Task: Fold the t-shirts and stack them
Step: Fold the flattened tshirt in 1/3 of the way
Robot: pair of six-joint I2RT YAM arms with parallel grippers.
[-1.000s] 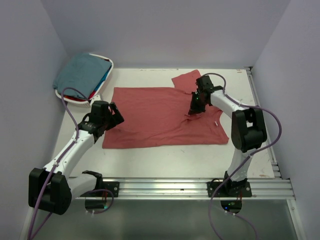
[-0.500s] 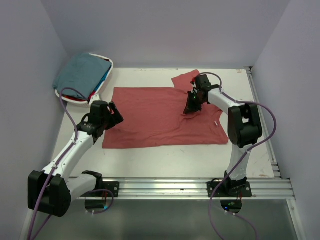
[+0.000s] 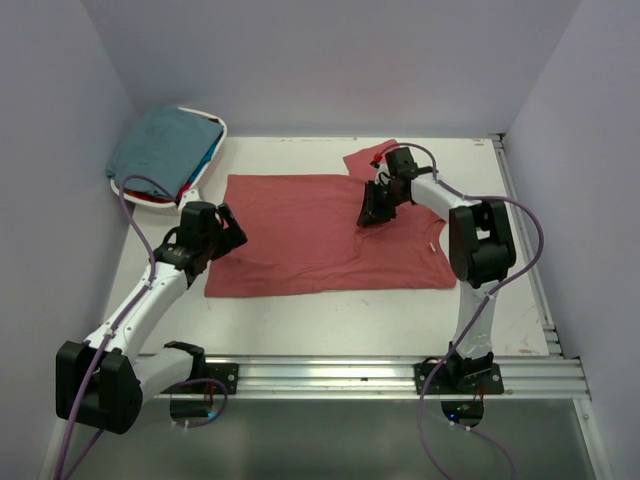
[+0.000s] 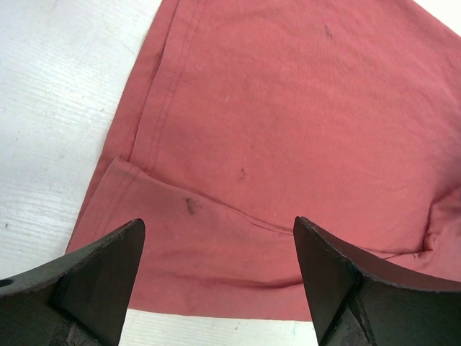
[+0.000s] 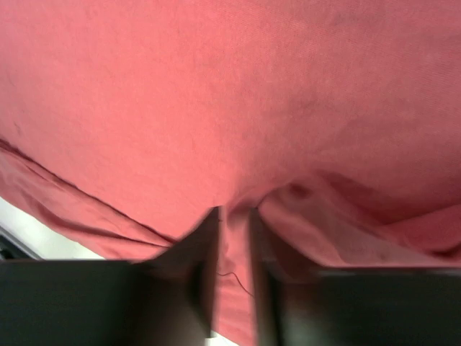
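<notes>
The brick-red t-shirt lies spread out flat on the table, starting just beside the white basket and running away from it toward the right arm. Its cloth is faded, with a few small dark marks near the hem in the left wrist view. The edge nearest the basket is straight. The end far from the basket is rumpled, and one sleeve juts out past the body. A muted teal t-shirt is heaped in the basket, with a sliver of blue cloth and red cloth showing under it.

The left gripper hangs over the middle of the shirt edge closest to the basket. Its fingers are spread wide and hold nothing. The right gripper sits on the shirt well away from the basket. Its fingers are almost together, but opening, letting go of a raised ridge of the brick-red cloth.

Compared with a second ago, the right gripper has travelled across the shirt toward the basket side, drawing the bunched cloth with it, and its forearm has swung farther out. The left arm and the shirts in the basket have not moved.
</notes>
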